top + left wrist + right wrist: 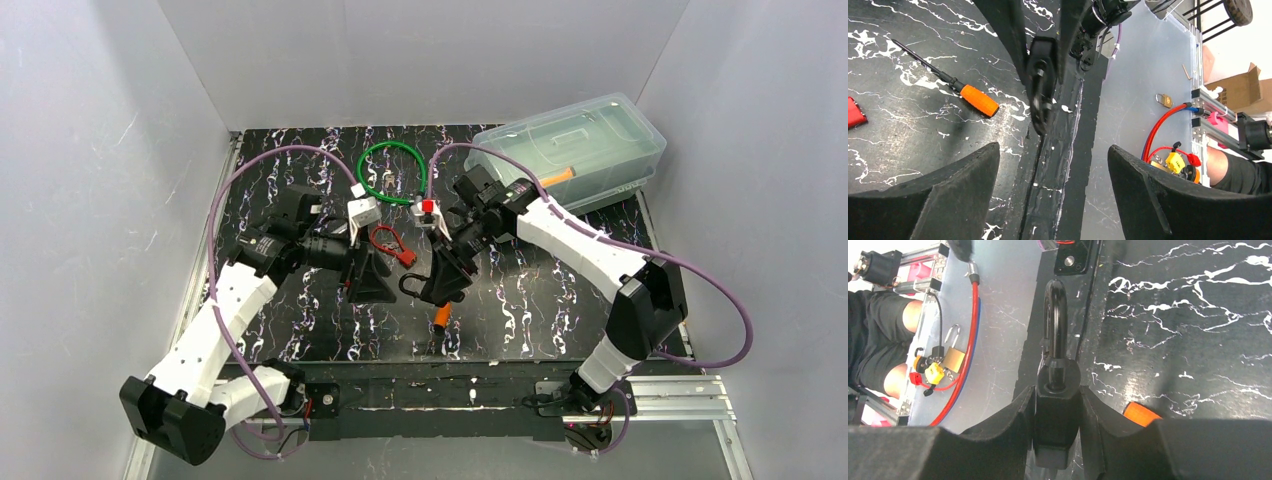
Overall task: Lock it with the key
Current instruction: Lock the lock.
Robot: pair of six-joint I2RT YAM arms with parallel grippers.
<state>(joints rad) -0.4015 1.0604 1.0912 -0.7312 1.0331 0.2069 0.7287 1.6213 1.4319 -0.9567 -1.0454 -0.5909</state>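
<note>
My right gripper (441, 283) is shut on a black padlock (418, 287), whose shackle points left toward my left gripper. In the right wrist view the padlock body (1056, 412) sits squeezed between the fingers (1013, 415), with the shackle (1054, 315) sticking out ahead. My left gripper (369, 282) is open and empty, just left of the padlock; its wrist view shows the jaws wide apart (1053, 150) and the padlock (1040, 75) ahead. A small red piece with a thin loop (391, 244) lies on the table behind the two grippers. I cannot tell whether it is the key.
An orange-handled screwdriver (441, 318) lies just in front of the right gripper and shows in the left wrist view (979, 100). A green cable loop (392, 170) lies at the back. A clear plastic box (570, 145) stands at the back right. The table's front edge (420, 365) is near.
</note>
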